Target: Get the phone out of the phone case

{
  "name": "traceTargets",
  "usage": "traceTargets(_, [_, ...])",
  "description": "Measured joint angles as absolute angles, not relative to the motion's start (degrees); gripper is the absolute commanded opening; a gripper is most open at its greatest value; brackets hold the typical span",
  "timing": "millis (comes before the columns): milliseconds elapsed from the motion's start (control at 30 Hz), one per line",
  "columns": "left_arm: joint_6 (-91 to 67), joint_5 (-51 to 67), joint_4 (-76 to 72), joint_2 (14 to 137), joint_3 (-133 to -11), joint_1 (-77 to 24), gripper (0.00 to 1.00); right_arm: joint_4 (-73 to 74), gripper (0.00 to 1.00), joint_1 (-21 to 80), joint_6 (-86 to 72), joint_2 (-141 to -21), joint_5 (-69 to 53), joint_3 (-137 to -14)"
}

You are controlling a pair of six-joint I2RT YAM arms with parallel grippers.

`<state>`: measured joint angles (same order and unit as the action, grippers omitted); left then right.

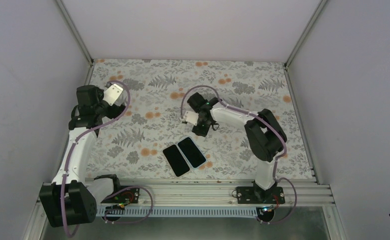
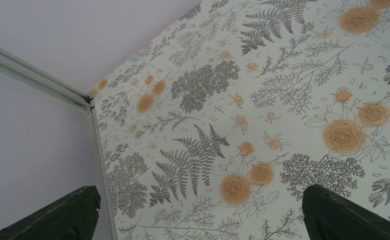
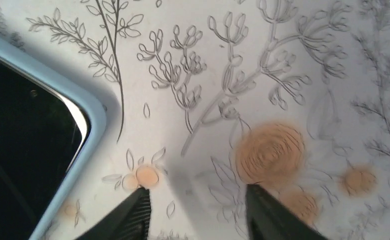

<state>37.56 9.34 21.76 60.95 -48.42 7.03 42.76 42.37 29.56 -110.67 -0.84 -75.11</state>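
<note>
My left arm (image 1: 75, 150) stands along the left side of the table (image 1: 148, 80), whose top is printed with grey ferns and orange roses. My left gripper (image 2: 203, 222) hangs above its far-left corner, jaws spread wide with nothing between them. That wrist view shows only the print and the white walls (image 2: 33, 150) meeting there.

Near the middle of the table, toward my bases, two flat things lie side by side, both slanted the same way, with their long edges touching or very nearly so. The left one is an all-black slab with no rim, which I take to be the phone (image 1: 176, 160), lying flat outside the case. Just to its right lies the phone case (image 1: 191, 151), a light blue rim around a dark glossy face. Whether that face is the case's own inside or a screen I cannot tell.

My right arm (image 1: 263, 135) reaches in from the right, and my right gripper (image 3: 200, 220) points down just beyond the case's far end. Its jaws stand partly apart and hold nothing. Between the fingertips (image 3: 133, 217) I see bare print, with an orange rose (image 3: 269, 154) just ahead. One rounded corner of the case shows at the left of that view, apart from my fingertips
</note>
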Motion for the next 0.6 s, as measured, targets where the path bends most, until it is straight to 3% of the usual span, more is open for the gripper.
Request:
traceTargets(33, [37.54,9.47,21.76,60.95,-48.42,7.03,1.0,43.66,0.71,41.69,29.36,-109.45,-1.37,-75.09])
traceTargets(67, [37.54,9.65,21.76,60.97,-48.42,7.05,1.0,44.45,0.89,41.41,28.71,-108.55,-2.2,-75.09])
traceTargets(100, [37.52,9.74,21.76,60.97,-48.42,7.03,1.0,45.65,0.98,41.15,28.45,-107.44,-3.44,-75.09])
traceTargets(300, [37.28,10.74,21.78,61.1,-48.45,7.29,1.0,51.16,1.0,44.45,27.53,-102.85,-11.05,-71.61])
traceTargets(600, [36.88,11.14,22.79,61.52,-49.1,7.29,1.0,52.93,1.0,47.62,26.44,-104.01,-12.99,-66.94])
